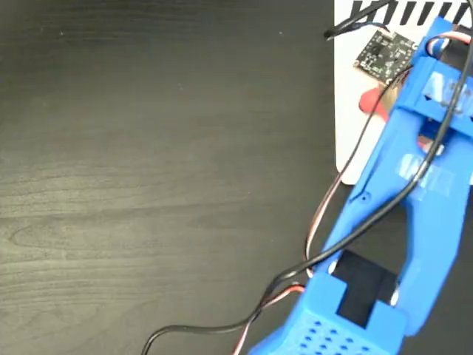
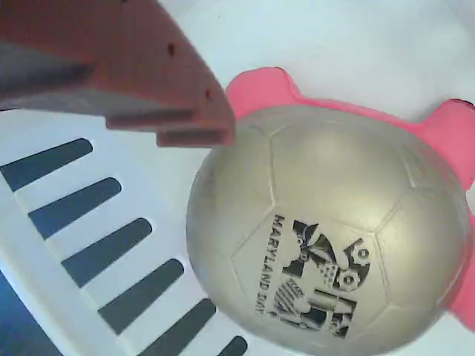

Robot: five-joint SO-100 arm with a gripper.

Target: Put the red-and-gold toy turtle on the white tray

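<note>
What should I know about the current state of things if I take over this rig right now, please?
Gripper: over the tray beside the turtle; only one finger shows in the wrist view, so open or shut cannot be told.
Turtle: lying on the white tray, gold shell up, near the striped edge; in the fixed view only a bit of red shows under the blue arm.
Done: the turtle seems to be on the tray.
Left: confirm that it is released, then draw the arm back.
</note>
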